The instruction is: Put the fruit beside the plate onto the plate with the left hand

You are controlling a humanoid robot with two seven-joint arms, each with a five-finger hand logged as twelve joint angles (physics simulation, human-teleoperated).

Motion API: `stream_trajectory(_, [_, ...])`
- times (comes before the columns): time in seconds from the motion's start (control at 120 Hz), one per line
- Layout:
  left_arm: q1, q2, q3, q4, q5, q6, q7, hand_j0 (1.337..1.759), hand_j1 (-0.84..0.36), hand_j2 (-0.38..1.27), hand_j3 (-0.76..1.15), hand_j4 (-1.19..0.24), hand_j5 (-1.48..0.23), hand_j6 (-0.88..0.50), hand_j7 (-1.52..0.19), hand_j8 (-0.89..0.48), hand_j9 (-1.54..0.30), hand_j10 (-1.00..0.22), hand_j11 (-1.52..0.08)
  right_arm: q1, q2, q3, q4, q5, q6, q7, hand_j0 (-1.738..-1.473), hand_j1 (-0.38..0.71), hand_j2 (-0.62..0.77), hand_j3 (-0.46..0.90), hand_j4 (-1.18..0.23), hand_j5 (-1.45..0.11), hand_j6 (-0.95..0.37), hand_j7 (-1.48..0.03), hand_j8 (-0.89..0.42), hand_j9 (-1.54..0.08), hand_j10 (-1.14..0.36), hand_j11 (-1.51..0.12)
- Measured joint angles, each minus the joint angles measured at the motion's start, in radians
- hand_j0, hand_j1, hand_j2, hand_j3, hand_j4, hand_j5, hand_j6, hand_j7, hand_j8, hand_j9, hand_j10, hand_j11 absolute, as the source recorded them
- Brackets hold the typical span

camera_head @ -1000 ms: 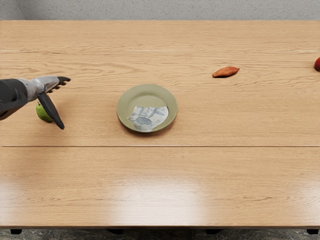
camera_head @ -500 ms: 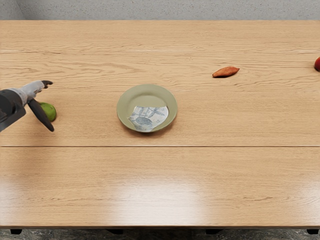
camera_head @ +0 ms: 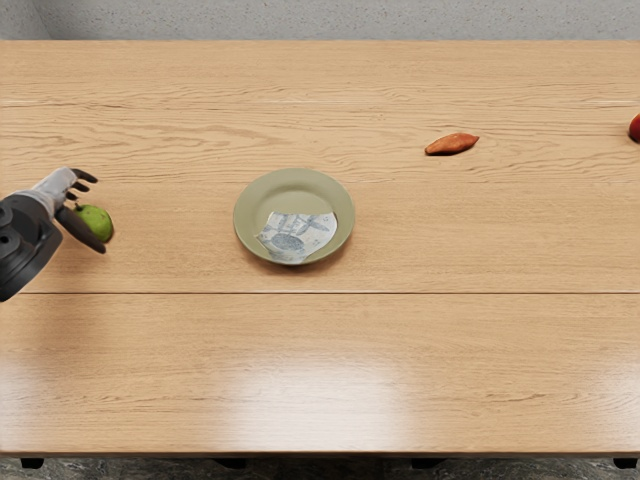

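A green round fruit lies on the table well to the left of the olive-green plate, which has a grey-white pattern in its middle. My left hand reaches in low from the left edge, right against the fruit's left side. Its fingers are spread above the fruit and the dark thumb crosses the fruit's lower left edge. The hand is open and not closed around the fruit. The fruit rests on the wood. The right arm is out of view.
An orange sweet potato lies at the back right of the wooden table. A red fruit shows partly at the right edge.
My left arm has pulled back toward the left edge and lowered, uncovering more of the green fruit. The fruit sits in about the same place as a second ago.
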Motion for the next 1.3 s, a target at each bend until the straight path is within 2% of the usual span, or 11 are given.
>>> stream_trajectory(0.358, [-0.009,-0.038,0.03,0.051,0.007,0.025,0.0,1.658,0.03,0.06,0.0,-0.27,-0.35,-0.27,-0.35,-0.27,-0.35,-0.27,-0.35,0.0,0.0,0.0,-0.001,0.0,-0.001,0.001,-1.658,-0.35,0.0,0.0,0.0,0.0,0.0,0.0,0.0,0.0,0.0,0.0])
stream_trajectory(1.3, [-0.009,-0.044,0.031,0.045,-0.005,0.023,0.0,1.657,-0.19,0.14,0.0,-0.47,-0.62,-0.47,-0.62,-0.47,-0.61,-0.47,-0.61,0.0,0.0,-0.002,-0.001,0.0,-0.001,0.001,-1.658,-0.35,0.0,0.0,0.0,0.0,0.0,0.0,0.0,0.0,0.0,0.0])
